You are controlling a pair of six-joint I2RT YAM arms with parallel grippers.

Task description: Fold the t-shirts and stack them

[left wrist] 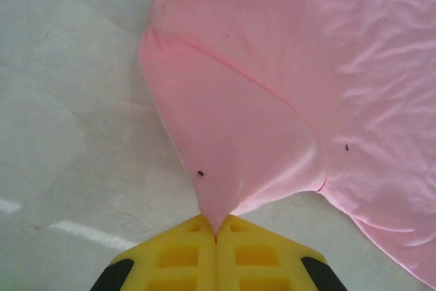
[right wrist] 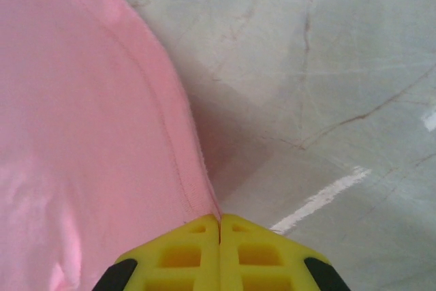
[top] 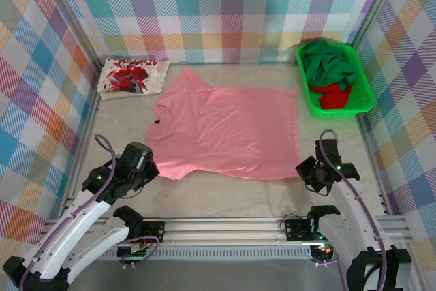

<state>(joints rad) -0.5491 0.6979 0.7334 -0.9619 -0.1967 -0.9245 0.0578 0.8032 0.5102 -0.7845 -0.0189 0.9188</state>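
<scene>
The left gripper (left wrist: 216, 231) was clamped on the near sleeve tip of the salmon-pink t-shirt (top: 228, 127). The right gripper (right wrist: 219, 224) was pinched on its near hem corner. The shirt lay spread flat mid-table, so this looked like the first fold. Next, both arms would likely need to lift together and carry that near edge across. Farther back, the white printed t-shirt (top: 133, 76) sat far left, and a green tray (top: 371, 100) held the dark green t-shirt (top: 330, 66) and the red t-shirt (top: 334, 95).

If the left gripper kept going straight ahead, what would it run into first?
The pink t-shirt: the left gripper is shut on its sleeve, and more cloth likely lies straight ahead.
</scene>
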